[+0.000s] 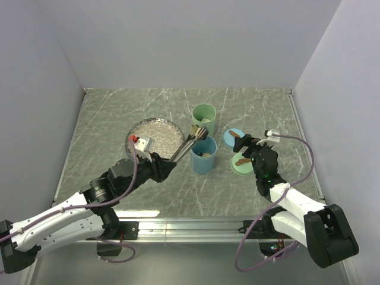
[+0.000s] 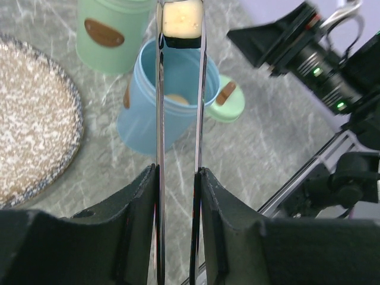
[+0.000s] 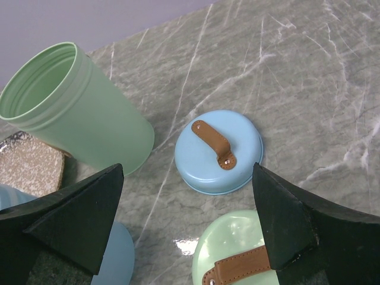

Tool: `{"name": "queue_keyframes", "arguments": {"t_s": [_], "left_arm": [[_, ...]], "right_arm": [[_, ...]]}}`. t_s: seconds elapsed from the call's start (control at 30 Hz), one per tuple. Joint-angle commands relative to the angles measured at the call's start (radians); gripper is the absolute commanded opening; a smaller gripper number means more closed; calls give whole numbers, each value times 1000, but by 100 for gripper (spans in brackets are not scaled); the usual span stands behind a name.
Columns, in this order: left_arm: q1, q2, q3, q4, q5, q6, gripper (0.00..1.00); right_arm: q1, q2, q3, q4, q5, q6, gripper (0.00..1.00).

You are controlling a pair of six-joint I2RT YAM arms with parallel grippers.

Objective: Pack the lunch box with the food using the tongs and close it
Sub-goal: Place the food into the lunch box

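Tongs (image 2: pixel 159 119) were gripped between the left fingers (image 2: pixel 133 231), which were closed on the two silver arms and squeezed them enough for the tips to clamp a dark-and-white cube (image 2: pixel 181 24); that hold seemed meant to carry the cube to the open blue cup (image 2: pixel 139 119), over whose far rim it hung at the top centre of the left wrist view; a beige ball (image 2: pixel 176 98) lay inside; the green cup (image 2: pixel 110 35) stood just beyond, near enough to catch the tips; the plate (image 2: pixel 35 119) lay at left; the right fingers (image 3: pixel 77 219) gaped wide and empty above the blue lid (image 3: pixel 218 151) and green lid (image 3: pixel 231 249) on the table (image 3: pixel 297 71), likely placed for closing.
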Motion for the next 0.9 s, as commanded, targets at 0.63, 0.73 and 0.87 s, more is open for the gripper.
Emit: {"name": "queue_keyframes", "arguments": {"t_s": [0.63,0.73,0.87], "left_arm": [[3,80,36,4,35,-14,45],[3,74,38,9,40,-11,48],[3,72,41,12,38,-10,48]], "right_arm": [[6,-7,42,35,4,1,95],[8,-7,40,35,4,2,95],[8,-2,42,37,4,1,95]]}}
